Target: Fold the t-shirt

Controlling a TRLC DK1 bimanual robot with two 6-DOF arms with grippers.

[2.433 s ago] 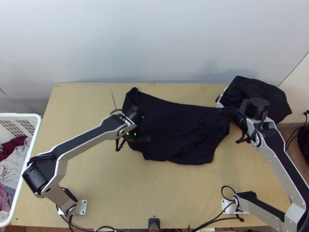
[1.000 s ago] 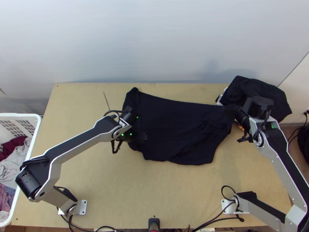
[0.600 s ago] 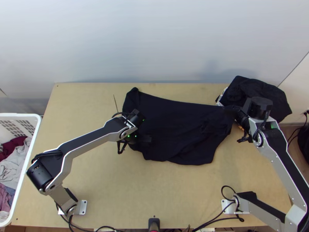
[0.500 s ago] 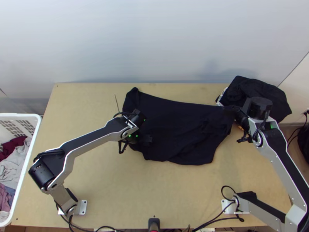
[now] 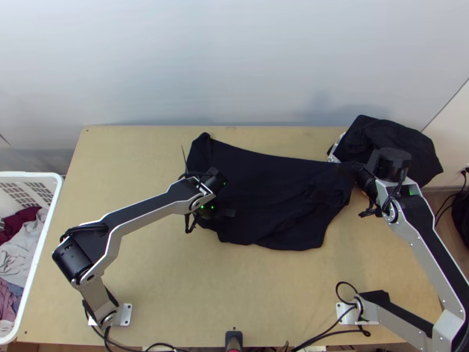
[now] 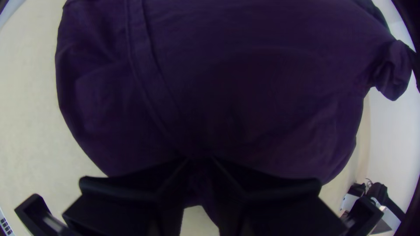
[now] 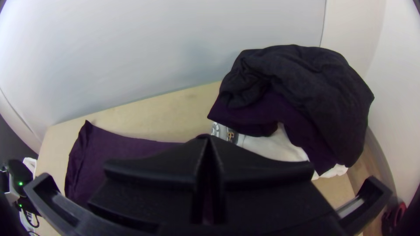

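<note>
The left hand (image 5: 232, 213) is over the 8 o'clock part of the black t-shirt (image 5: 269, 193). It is narrow, with a little gap between its flat fingers (image 6: 131, 190). The shirt shows right under it, but I cannot tell if any of the shirt is pinched in there.

The right hand (image 5: 345, 167) is squeezed almost all the way together. It holds the shirt's corner at 2 o'clock.

The shirt lies mostly flat in the middle of the counter (image 5: 176, 281). It has a fold line down its 9 o'clock side and some wrinkles near 3 o'clock.

Just past the right hand, toward 1 o'clock, sits a big heap of dark clothes (image 5: 404, 141). A white cloth (image 7: 280, 146) pokes out under it. The heap is very near the shirt's held corner. The left arm (image 5: 149, 212) covers a bit of the shirt's 9 o'clock side.

Far off at 9 o'clock is a white basket (image 5: 55, 202) with red, grey and purple clothes (image 5: 20, 255) inside.
</note>
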